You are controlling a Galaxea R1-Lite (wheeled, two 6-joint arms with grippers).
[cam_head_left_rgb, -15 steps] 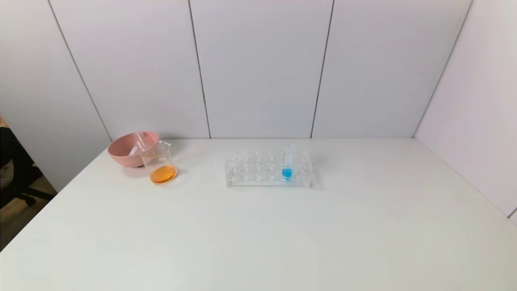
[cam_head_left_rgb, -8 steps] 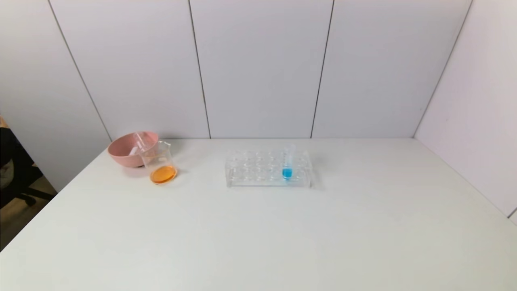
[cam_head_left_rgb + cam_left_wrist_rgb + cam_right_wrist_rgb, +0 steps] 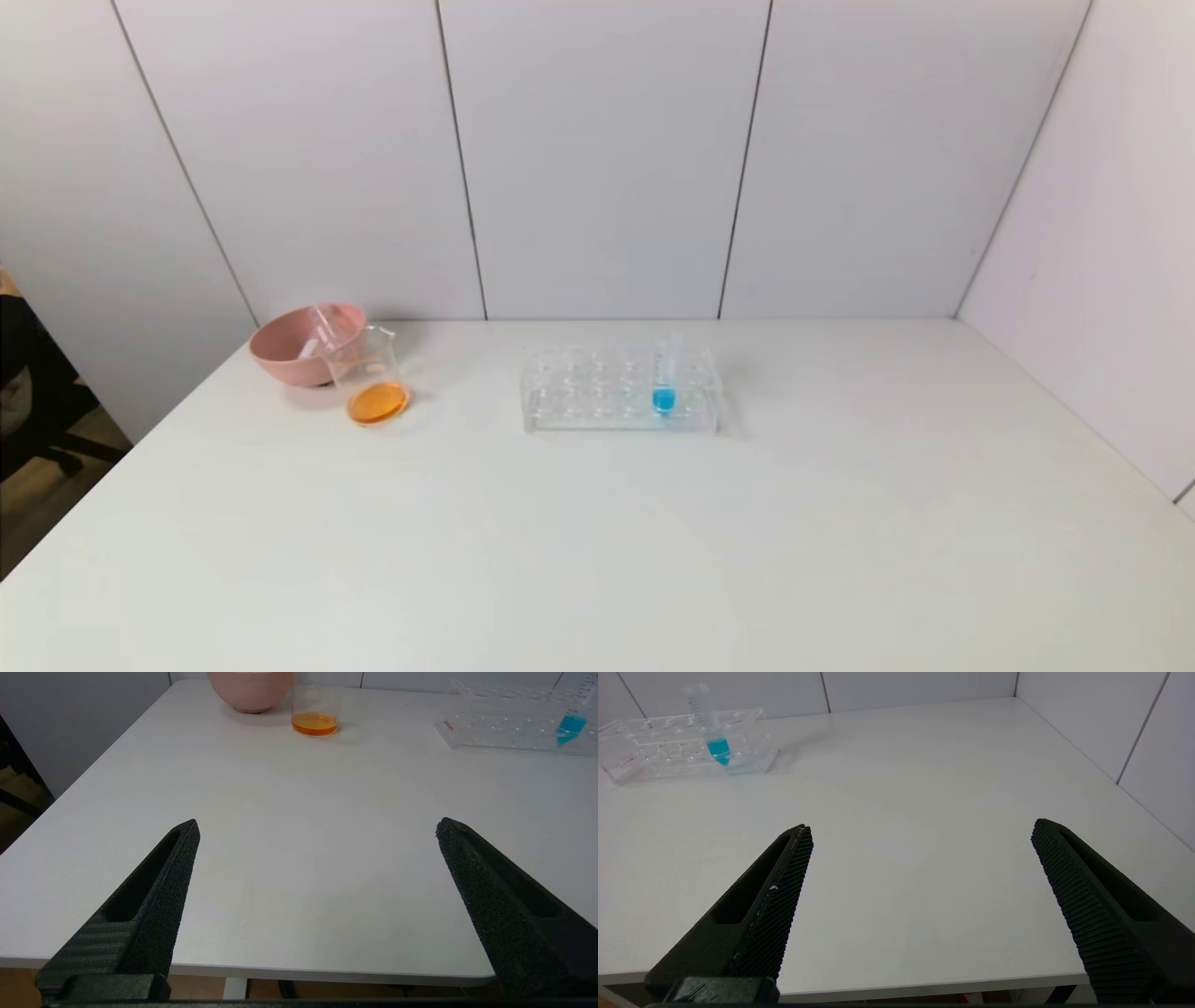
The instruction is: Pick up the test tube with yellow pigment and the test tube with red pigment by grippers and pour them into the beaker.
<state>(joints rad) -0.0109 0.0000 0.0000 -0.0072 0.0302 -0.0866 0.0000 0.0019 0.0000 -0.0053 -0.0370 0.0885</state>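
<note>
**Orange liquid in beaker, both claws parked wide**

The beaker (image 3: 372, 378) stands on the white surface (image 3: 597, 523) touching the pink bowl (image 3: 297, 343), a shallow orange layer at its bottom. What look like clear tubes lean inside the bowl, their tips hidden. The clear rack (image 3: 620, 390) carries one blue-tipped tube (image 3: 665, 375) with printed graduations; small red lettering on the rack's end is unreadable. Left claw (image 3: 317, 828) and right claw (image 3: 922, 828) hover at the near edge, fingers spread wide, gripping nothing.
</note>
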